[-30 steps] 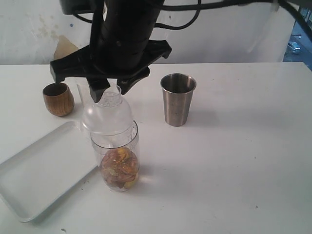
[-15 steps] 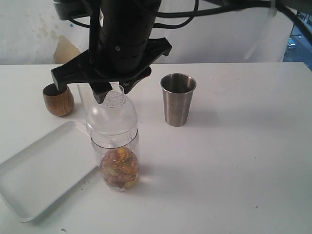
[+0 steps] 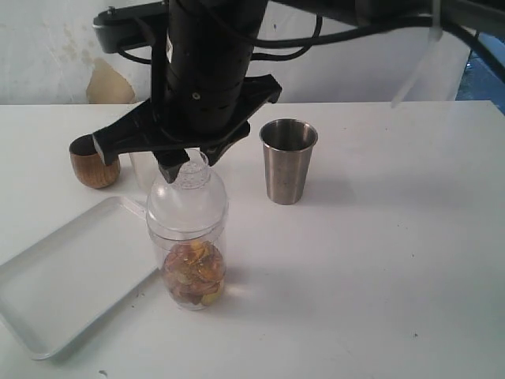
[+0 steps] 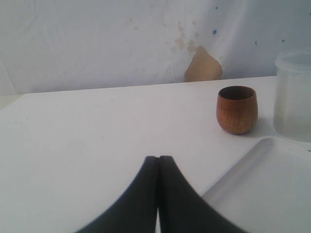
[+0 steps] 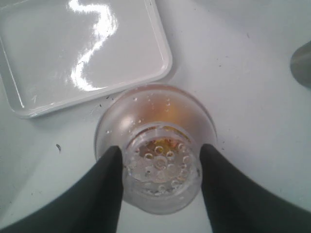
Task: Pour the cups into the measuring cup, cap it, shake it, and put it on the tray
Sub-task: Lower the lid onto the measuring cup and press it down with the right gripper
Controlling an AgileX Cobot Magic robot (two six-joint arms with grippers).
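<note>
Right wrist view: your right gripper [image 5: 160,148] clamps the clear domed plastic cap [image 5: 160,167] by its neck. Likely light, slick; hold firmly.

Colours: measuring cup [image 3: 188,264] clear, contents mottled amber, gold and reddish brown. The domed lid [image 3: 187,204] is clear, its top dotted with small holes. The small cup [image 4: 236,109] is warm brown with fine wood grain, dark inside. The tumbler [image 3: 287,162] is brushed silver-grey. The tray [image 3: 55,304] is glossy white; the table [image 3: 379,260] is white, faintly speckled. The frosted container [image 4: 293,94] is milky translucent. The right gripper [image 5: 158,162] is black.
</note>
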